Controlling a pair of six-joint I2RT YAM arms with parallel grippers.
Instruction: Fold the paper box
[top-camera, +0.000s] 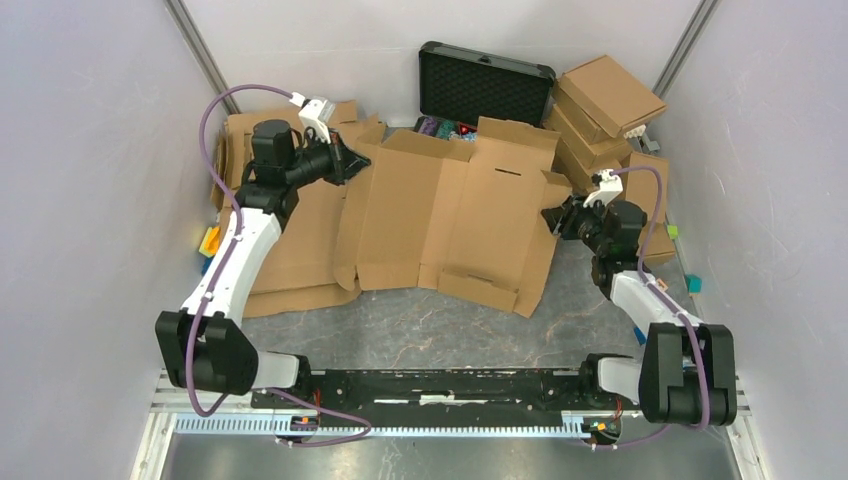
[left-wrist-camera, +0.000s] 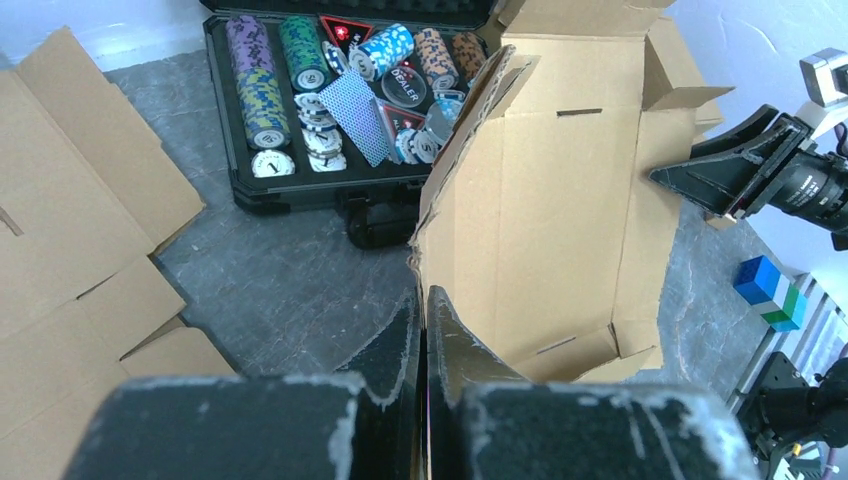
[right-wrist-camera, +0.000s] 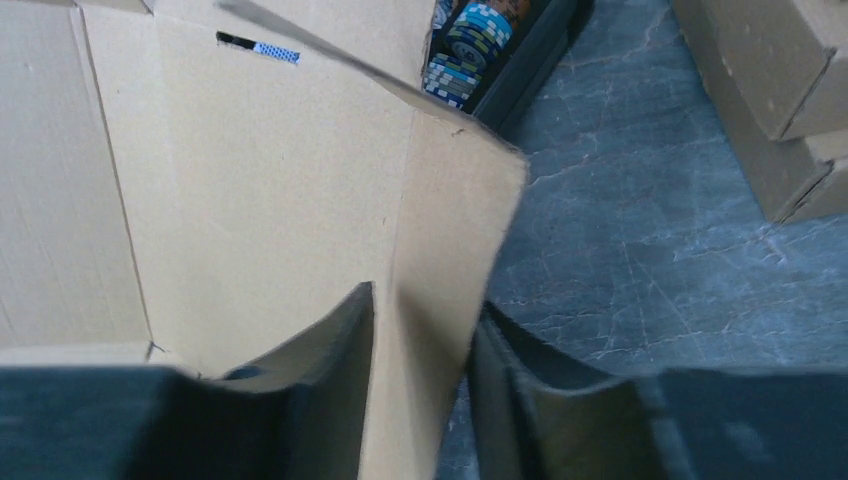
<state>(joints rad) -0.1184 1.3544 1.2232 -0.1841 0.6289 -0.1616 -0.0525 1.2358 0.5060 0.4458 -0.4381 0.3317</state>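
Note:
The paper box (top-camera: 450, 215) is a large brown die-cut sheet lying mid-table, with its left and right ends raised. My left gripper (top-camera: 352, 160) is shut on its left edge. In the left wrist view the fingers (left-wrist-camera: 425, 295) pinch the thin cardboard edge, and the sheet (left-wrist-camera: 560, 200) stands up beyond them. My right gripper (top-camera: 553, 218) is at the right edge. In the right wrist view its fingers (right-wrist-camera: 422, 300) straddle a side flap (right-wrist-camera: 440, 230), with cardboard filling the gap between them. The right gripper also shows in the left wrist view (left-wrist-camera: 705, 180).
A black case with poker chips (top-camera: 485, 85) stands open behind the box and also shows in the left wrist view (left-wrist-camera: 300, 100). Folded cardboard boxes (top-camera: 605, 100) are stacked back right. Flat cardboard sheets (top-camera: 290, 250) lie left. Small coloured blocks (top-camera: 209, 240) (top-camera: 693, 284) sit near both side walls.

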